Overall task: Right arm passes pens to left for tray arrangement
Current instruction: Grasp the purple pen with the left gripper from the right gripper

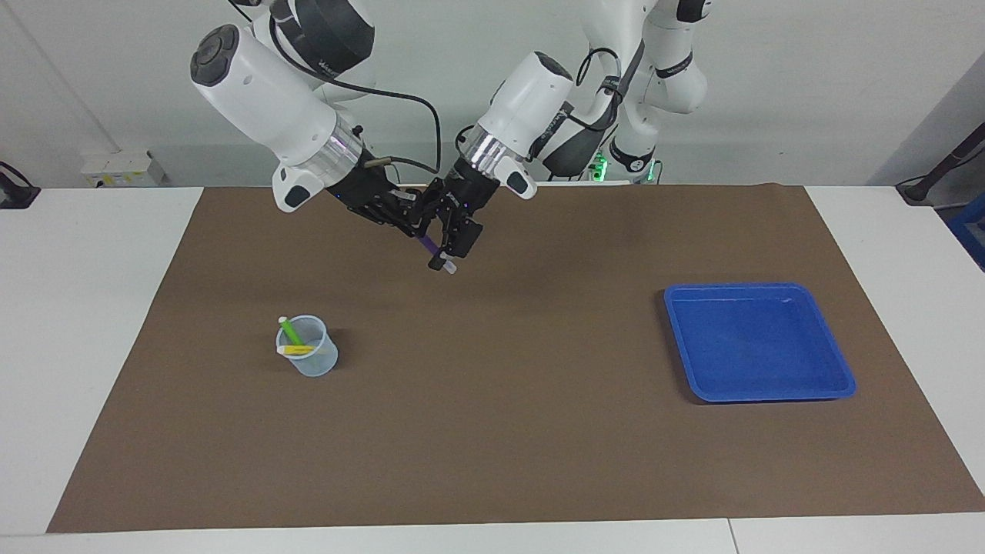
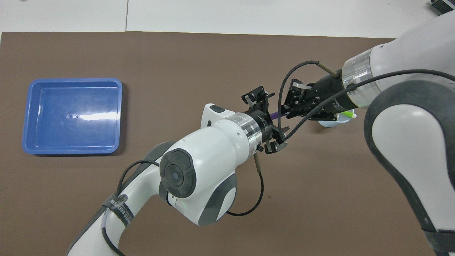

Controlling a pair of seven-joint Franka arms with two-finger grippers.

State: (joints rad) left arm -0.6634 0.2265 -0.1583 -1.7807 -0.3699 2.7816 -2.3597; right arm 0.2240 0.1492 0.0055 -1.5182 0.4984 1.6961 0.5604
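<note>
Both arms meet in the air above the brown mat [image 1: 492, 431] that covers the middle of the surface [image 1: 92, 323], over its middle part. The right pincer [image 1: 412, 219] is closed on the upper part of the purple pen [image 1: 428, 248], which hangs tilted with its pale end pointing down and toward the left arm's side. The left pincer [image 1: 460, 235] sits right against the same pen lower down, its fingers on either side of the shaft, but whether they are pressing on it cannot be told. In the overhead view only a short purple stretch [image 2: 274, 115] shows between the two pincers [image 2: 288, 106] [image 2: 271, 122].

The green pen [image 1: 290, 331] and the yellow pen [image 1: 298, 350] stand leaning in the small translucent cup [image 1: 312, 362], which rests on the mat toward the right arm's end of the surface. The blue tray [image 1: 839, 369] lies flat on the mat toward the left arm's end, well apart from the cup and from both pincers, with no pen in it.
</note>
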